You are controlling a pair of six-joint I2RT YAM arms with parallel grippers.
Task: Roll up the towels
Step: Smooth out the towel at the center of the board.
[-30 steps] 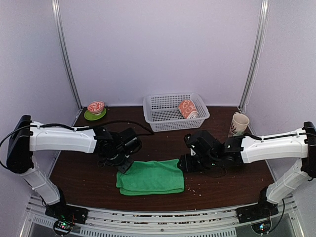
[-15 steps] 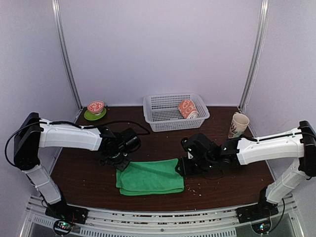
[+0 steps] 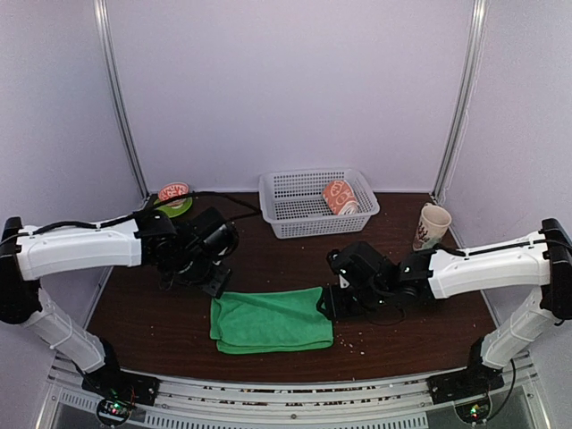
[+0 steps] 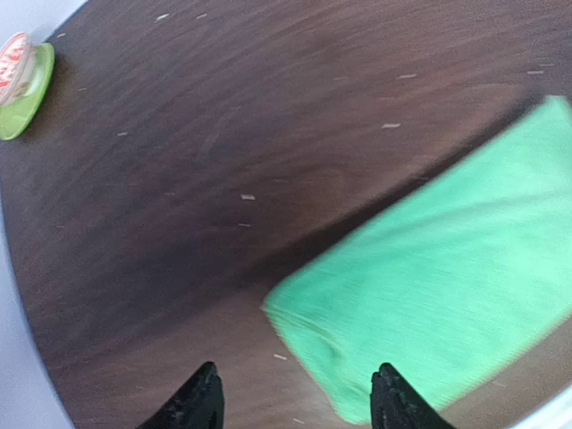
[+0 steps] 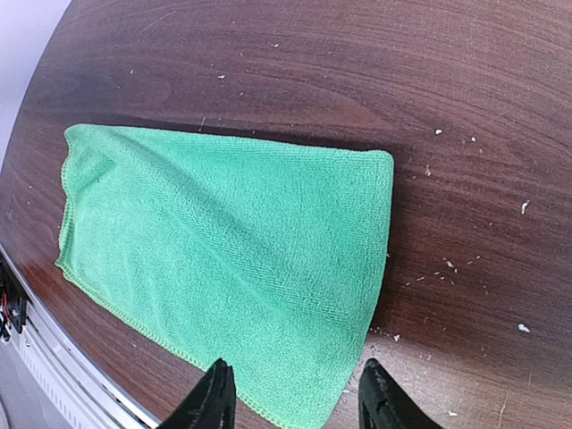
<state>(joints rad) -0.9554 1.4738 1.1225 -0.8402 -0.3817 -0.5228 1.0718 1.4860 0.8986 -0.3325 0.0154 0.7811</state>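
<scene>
The left tool [image 4: 295, 398] and right tool [image 5: 295, 386] both gape empty at opposite ends of the green towel [image 3: 273, 320] lying folded on the tabletop [image 3: 268, 259]; the cup [image 3: 433, 225] bears print too small to read.

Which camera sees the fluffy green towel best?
The right wrist view: the bright green plush towel fills it, sharp and nearly whole. The top view shows it whole but small; the left wrist view blurs and crops it.

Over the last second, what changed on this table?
The left end effector opened, let go of the far-left corner of the green towel and lifted. The towel stayed folded flat, the right end effector stayed open by its right edge, and the basket holding the peach can did not move.
</scene>
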